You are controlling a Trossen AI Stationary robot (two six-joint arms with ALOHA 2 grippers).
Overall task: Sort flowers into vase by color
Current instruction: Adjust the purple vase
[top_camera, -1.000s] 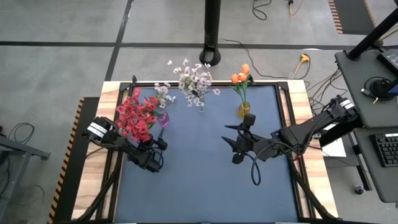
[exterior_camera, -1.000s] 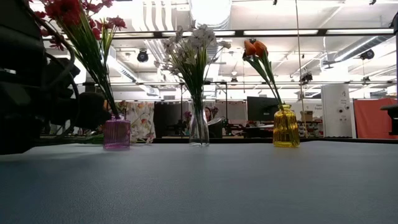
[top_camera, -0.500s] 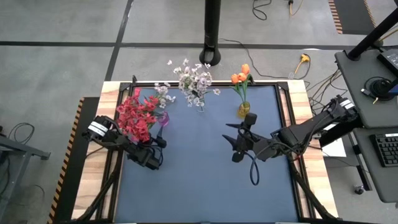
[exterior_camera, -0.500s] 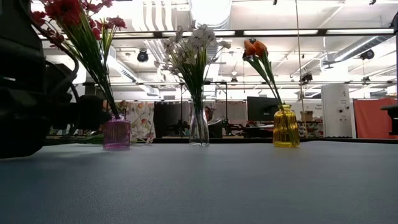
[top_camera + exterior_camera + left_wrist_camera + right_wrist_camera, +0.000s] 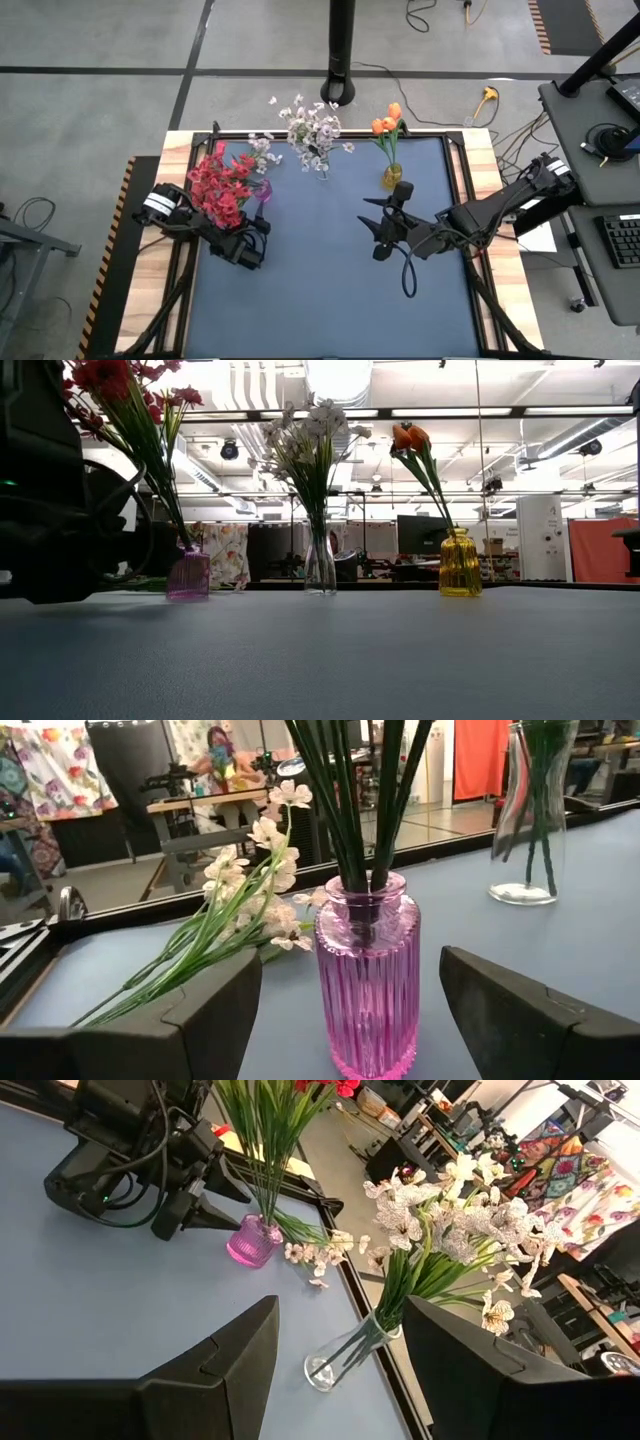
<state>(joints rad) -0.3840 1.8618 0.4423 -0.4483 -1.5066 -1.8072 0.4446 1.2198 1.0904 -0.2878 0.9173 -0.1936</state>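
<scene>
Three vases stand along the far side. A pink vase (image 5: 263,192) holds red flowers (image 5: 220,185), a clear vase (image 5: 320,168) holds white flowers (image 5: 310,125), and a yellow vase (image 5: 391,178) holds orange flowers (image 5: 388,120). One white spray (image 5: 230,920) lies flat on the mat behind the pink vase. My left gripper (image 5: 256,235) is low on the near side of the pink vase (image 5: 365,980), open and level, with the vase ahead of its fingers and apart from them. My right gripper (image 5: 370,230) hangs open above the mat's middle and holds nothing.
The blue mat (image 5: 330,290) is bare in its near half. A black raised rim (image 5: 330,135) runs along the far edge behind the vases. A dark post (image 5: 342,50) stands beyond the table. In the low view my left arm (image 5: 50,530) fills the left side.
My left gripper has edged a little toward the far edge, nearer the pink vase. The vases, the flowers and my right arm have kept still.
</scene>
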